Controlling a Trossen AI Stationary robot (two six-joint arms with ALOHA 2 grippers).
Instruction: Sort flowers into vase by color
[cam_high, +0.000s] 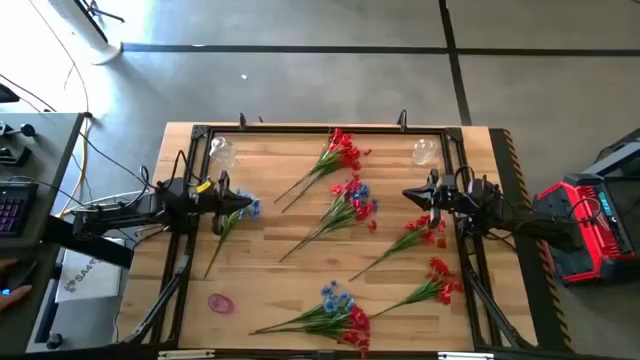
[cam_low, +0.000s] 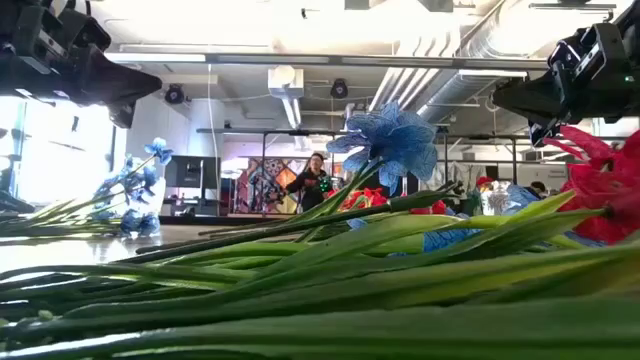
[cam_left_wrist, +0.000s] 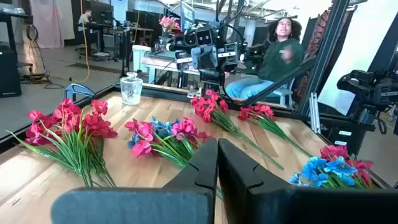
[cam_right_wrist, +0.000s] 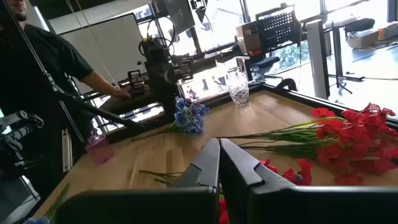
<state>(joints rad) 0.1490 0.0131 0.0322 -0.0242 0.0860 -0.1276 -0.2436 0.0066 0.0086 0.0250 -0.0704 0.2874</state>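
Observation:
Several flower sprays lie flat on the wooden table (cam_high: 300, 240). A red spray (cam_high: 342, 150) lies at the far middle, a mixed red and blue one (cam_high: 352, 200) at the centre, and two red ones (cam_high: 425, 232) (cam_high: 440, 280) on the right. A mixed bunch (cam_high: 340, 312) lies near the near edge. One blue spray (cam_high: 245, 207) lies on the left. Two clear glass vases (cam_high: 222, 152) (cam_high: 425, 152) stand at the far corners. My left gripper (cam_high: 238, 203) hovers shut over the blue spray (cam_right_wrist: 189, 115). My right gripper (cam_high: 412, 194) hovers shut, above the table, just far of the red spray.
A small pink object (cam_high: 220, 302) sits at the near left of the table. A black frame (cam_high: 300, 130) runs round the table's edges. A person (cam_left_wrist: 280, 56) sits beyond the right side. Bare wood shows between the sprays on the table's left half.

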